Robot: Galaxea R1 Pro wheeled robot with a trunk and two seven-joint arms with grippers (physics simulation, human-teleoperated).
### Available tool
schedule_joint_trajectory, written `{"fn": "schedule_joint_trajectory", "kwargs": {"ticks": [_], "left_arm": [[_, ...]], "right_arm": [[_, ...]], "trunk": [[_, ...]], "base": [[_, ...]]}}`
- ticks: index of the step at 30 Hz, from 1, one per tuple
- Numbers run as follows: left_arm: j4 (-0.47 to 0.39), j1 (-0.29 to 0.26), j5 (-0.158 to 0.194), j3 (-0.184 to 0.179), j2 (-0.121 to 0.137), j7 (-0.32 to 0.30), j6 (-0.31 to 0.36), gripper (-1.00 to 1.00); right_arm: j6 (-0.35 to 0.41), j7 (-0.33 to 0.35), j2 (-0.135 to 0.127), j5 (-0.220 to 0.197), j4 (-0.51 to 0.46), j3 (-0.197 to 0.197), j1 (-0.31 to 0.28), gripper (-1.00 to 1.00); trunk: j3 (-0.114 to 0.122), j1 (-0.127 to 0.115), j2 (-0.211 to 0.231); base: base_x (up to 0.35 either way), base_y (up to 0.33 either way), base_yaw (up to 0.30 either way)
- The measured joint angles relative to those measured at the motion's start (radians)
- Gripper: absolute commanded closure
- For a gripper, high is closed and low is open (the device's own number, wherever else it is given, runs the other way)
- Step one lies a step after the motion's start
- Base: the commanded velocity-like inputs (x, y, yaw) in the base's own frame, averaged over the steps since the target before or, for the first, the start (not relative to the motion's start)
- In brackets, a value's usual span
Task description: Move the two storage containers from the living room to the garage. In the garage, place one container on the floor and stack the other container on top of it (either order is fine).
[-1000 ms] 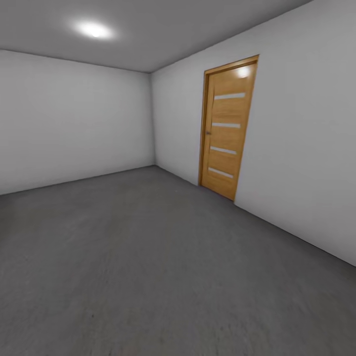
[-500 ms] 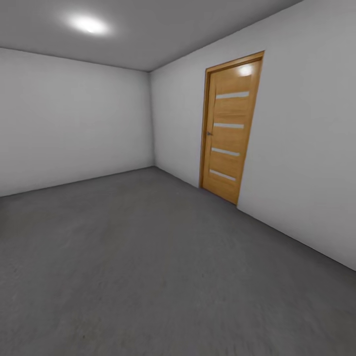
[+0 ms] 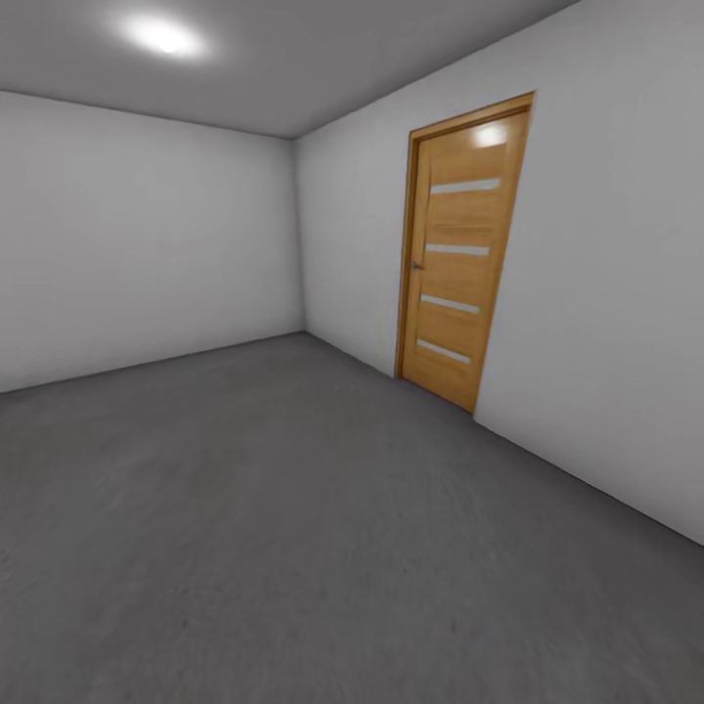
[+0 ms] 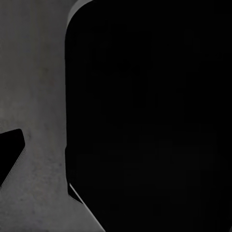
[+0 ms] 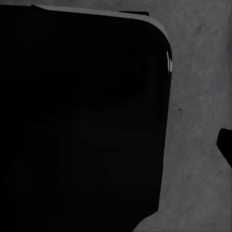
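I am in the garage, a bare room with white walls and a dark grey floor (image 3: 293, 508). The two storage containers are out of view. In the left wrist view a large black rounded shape (image 4: 150, 116) hangs over the grey floor, and one dark fingertip (image 4: 9, 152) pokes in at the frame's edge. The right wrist view is much the same: a big black shape (image 5: 82, 116) over the floor and a dark fingertip (image 5: 225, 144) at the edge. Whether either gripper is open or shut cannot be told from these views.
A shut wooden door (image 3: 460, 254) with pale horizontal strips stands in the right wall (image 3: 606, 293). The far wall (image 3: 147, 235) meets it at a corner ahead. A round ceiling light (image 3: 161, 37) glows at upper left. Wide floor stretches ahead and to the left.
The whole head view has shifted: the door has slid a little to the right and grown slightly, so the camera has moved. Nothing in the room itself has moved.
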Motion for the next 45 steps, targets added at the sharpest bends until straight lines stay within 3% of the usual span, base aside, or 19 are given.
{"fn": "schedule_joint_trajectory", "kwargs": {"ticks": [32, 45], "left_arm": [[0.000, 0.000, -0.001, 0.001, 0.000, 0.000, -0.004, -1.00], [-0.001, 0.000, -0.001, 0.002, 0.000, 0.000, -0.005, -1.00]], "right_arm": [[0.000, 0.000, 0.001, -0.003, 0.000, -0.003, 0.000, -1.00], [-0.053, 0.000, -0.003, 0.005, 0.000, 0.002, 0.000, -1.00]], "trunk": [[0.000, 0.000, 0.000], [0.000, 0.000, 0.000]], "base": [[0.326, 0.000, 0.000], [0.325, 0.000, -0.045]]}}
